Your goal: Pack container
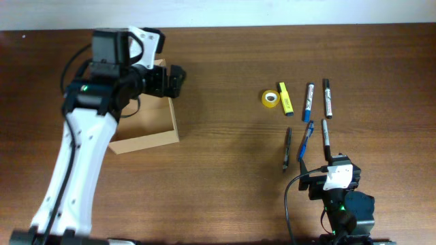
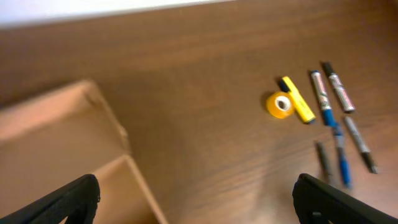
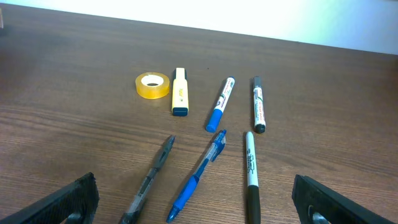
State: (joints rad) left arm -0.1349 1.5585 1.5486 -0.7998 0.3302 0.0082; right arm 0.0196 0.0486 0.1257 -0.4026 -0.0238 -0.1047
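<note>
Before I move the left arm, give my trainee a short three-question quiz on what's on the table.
1. True or false: the tape roll already lies inside the cardboard box.
2. What colour is the highlighter lying right beside the tape roll? A) yellow B) pink C) green
3. Fill in: the left tool and the right tool both stand ____.

Key: 1 false, it lies on the table, well apart from the box. 2 A. 3 open.
</note>
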